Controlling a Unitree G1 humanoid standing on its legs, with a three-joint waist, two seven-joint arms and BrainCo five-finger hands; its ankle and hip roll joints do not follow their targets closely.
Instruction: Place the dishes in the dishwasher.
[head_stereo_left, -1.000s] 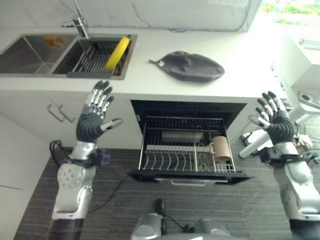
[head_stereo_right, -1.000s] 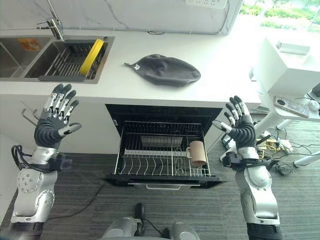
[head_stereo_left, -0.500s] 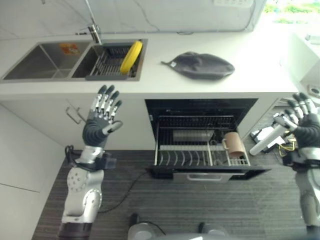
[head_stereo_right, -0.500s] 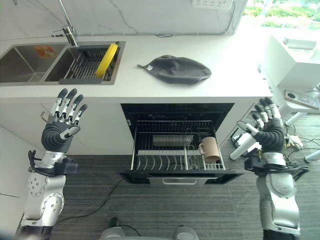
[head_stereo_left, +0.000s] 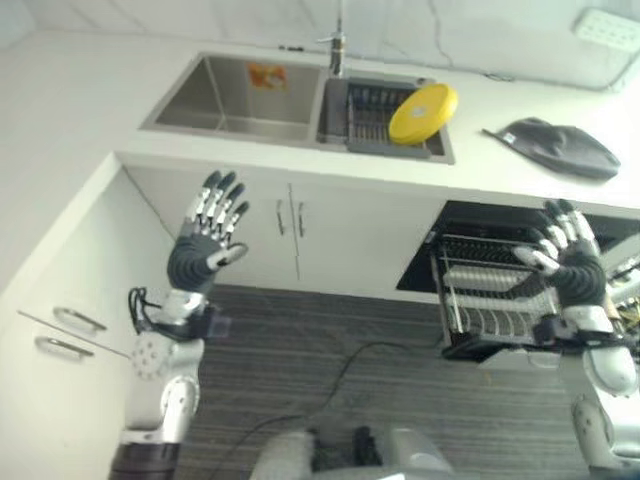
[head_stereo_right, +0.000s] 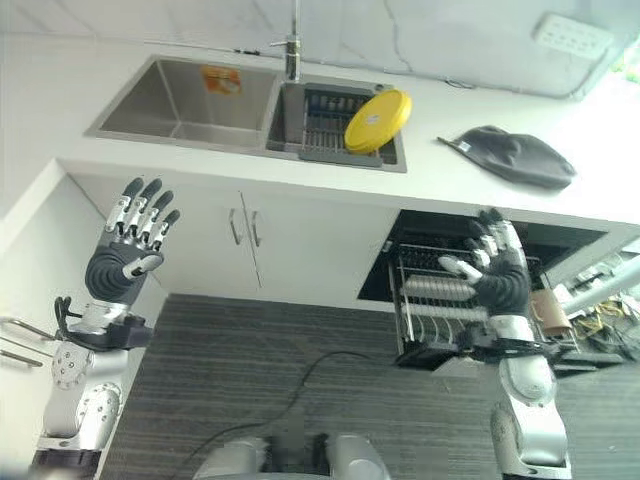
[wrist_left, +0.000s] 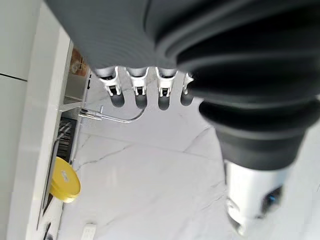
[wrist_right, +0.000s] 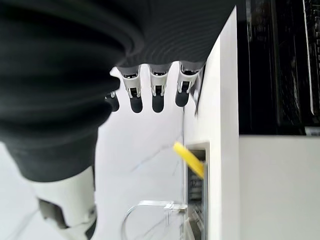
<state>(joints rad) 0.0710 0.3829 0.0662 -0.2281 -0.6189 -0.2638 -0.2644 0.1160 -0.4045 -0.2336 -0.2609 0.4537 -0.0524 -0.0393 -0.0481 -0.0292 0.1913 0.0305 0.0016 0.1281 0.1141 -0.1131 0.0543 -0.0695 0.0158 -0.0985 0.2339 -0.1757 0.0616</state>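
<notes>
A yellow plate (head_stereo_left: 423, 99) stands on edge in the dark drying rack (head_stereo_left: 372, 110) inside the right sink basin. The dishwasher (head_stereo_left: 462, 228) under the counter is open, its wire rack (head_stereo_right: 428, 303) pulled out with a brown mug (head_stereo_right: 549, 311) at its right end. My left hand (head_stereo_left: 196, 260) is raised, open and holding nothing, in front of the white cabinet far left of the plate. My right hand (head_stereo_left: 576, 280) is also raised and open, in front of the dishwasher rack. The plate (wrist_left: 65, 181) shows past the left hand's straight fingers (wrist_left: 138, 92), well away.
A double steel sink (head_stereo_left: 235, 85) with a faucet (head_stereo_left: 337, 48) sits in the white counter. A dark cloth (head_stereo_left: 560, 148) lies on the counter above the dishwasher. Cabinet doors with handles (head_stereo_left: 291, 214) stand below the sink, and a white drawer front (head_stereo_left: 60, 335) at the left.
The camera has swung left, so the sink and dishwasher shifted right in the picture. Both hands stay raised and open; the right hand now shows in front of the dishwasher rack.
</notes>
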